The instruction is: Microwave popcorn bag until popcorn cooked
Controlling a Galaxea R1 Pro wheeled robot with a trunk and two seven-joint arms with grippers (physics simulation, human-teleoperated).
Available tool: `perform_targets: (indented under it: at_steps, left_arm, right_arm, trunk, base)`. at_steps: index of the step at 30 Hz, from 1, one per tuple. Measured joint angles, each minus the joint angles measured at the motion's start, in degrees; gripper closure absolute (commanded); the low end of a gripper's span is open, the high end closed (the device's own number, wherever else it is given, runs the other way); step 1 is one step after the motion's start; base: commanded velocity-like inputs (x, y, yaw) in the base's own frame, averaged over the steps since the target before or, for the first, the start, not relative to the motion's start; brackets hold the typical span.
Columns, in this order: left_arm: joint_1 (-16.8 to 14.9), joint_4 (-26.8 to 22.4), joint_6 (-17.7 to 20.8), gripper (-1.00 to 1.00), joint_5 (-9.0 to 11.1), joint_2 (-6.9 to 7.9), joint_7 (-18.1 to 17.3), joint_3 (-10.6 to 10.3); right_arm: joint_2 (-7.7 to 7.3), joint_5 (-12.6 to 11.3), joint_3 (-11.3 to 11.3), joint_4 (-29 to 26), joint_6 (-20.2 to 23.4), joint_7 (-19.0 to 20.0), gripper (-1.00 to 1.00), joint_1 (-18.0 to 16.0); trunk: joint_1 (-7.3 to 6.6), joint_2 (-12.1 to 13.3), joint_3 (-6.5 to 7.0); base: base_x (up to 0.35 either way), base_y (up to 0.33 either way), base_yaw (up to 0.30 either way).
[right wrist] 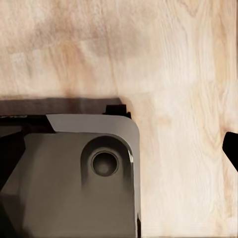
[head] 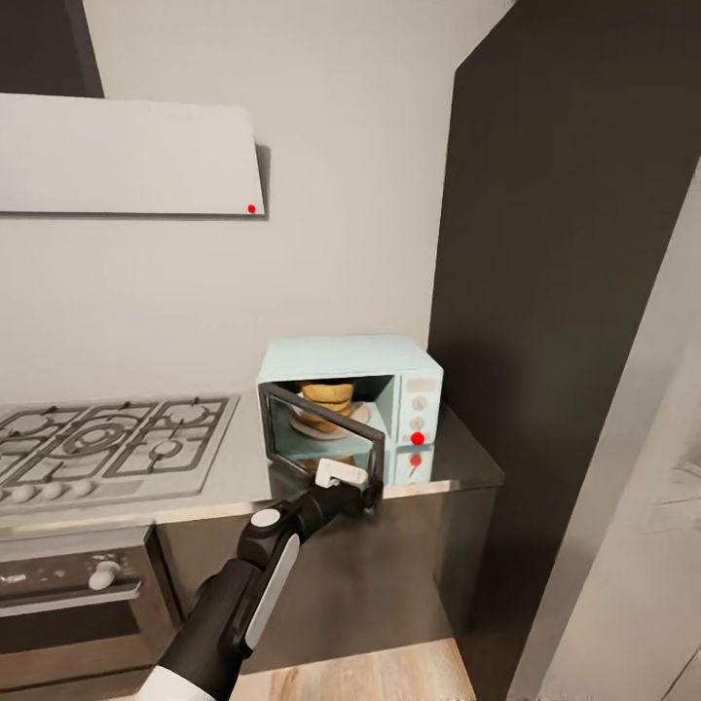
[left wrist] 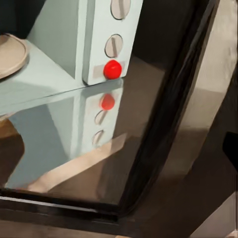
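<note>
Inside pale mint-blue boxy microwave (head: 389, 362) on grey metal table (head: 465, 458), tan wrinkled popcorn bag (head: 327, 397) sits; left end effector (head: 362, 495), jaw state unclear, at dark glass door (head: 321, 443): swing it shut steadily.

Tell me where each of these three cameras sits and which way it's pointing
Head view: from the robot's head, looking forward and down at the countertop, the microwave with its door partly open, the popcorn bag inside; the left arm reaches to the door.
Left wrist view: near the left gripper, looking close along the microwave door at the knob panel; a dark fingertip at the frame's edge.
Right wrist view: on the right arm, facing the wooden floor; part of the robot's grey body below.
Shared: head and left wrist both see the red light.
</note>
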Motion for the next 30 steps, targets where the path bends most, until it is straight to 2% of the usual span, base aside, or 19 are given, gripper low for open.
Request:
perform_targets:
  at_steps: [9, 10, 12, 14, 19, 25, 30]
  left_arm:
    - [0.0, 0.1, 0.0, -1.0, -0.3, 0.01, 0.4, 0.3]
    - [0.0, 0.1, 0.0, -1.0, -0.3, 0.1, 1.6, 0.4]
    - [0.0, 0.5, -0.2, -1.0, -0.7, 0.23, 8.1, 0.5]
    - [0.0, 0.7, -2.7, -1.0, -0.3, 0.32, 10.8, -1.2]
    - [0.1, 0.9, -4.5, -1.0, -0.6, 0.79, 12.0, -2.6]
    - [0.1, 0.5, -4.5, -1.0, 1.9, 0.85, 11.6, -1.9]
    - [0.1, 0.5, -4.5, -1.0, 1.8, 0.8, 11.4, -1.8]
  right_arm:
    - [-0.14, -0.1, 0.0, 0.0, 0.0, 0.0, -1.0, 0.0]
    - [-0.16, -0.1, 0.0, 0.0, 0.0, 0.0, -1.0, 0.0]
    - [-0.23, -0.1, 0.1, 0.0, 0.0, 0.0, -1.0, 0.0]
    - [-0.26, 0.0, 0.1, 0.0, 0.0, 0.0, -1.0, 0.0]
    - [0.05, 0.3, 0.4, 0.0, 0.2, 0.0, -1.0, 0.0]
    - [0.01, 0.3, 0.4, 0.0, 0.0, 0.0, -1.0, 0.1]
    - [0.0, 0.3, 0.4, 0.0, 0.0, 0.0, -1.0, 0.1]
  trunk:
    - [0.0, 0.0, 0.15]
    - [0.0, 0.0, 0.16]
    - [0.0, 0.0, 0.16]
    - [0.0, 0.0, 0.15]
    - [0.0, 0.0, 0.14]
    - [0.0, 0.0, 0.14]
    - [0.0, 0.0, 0.15]
  base:
    - [0.0, 0.0, -0.17]
    - [0.0, 0.0, -0.008]
    - [0.0, 0.0, -0.003]
    - [0.0, 0.0, 0.0]
    - [0.0, 0.0, 0.0]
    - [0.0, 0.0, 0.0]
    - [0.0, 0.0, 0.0]
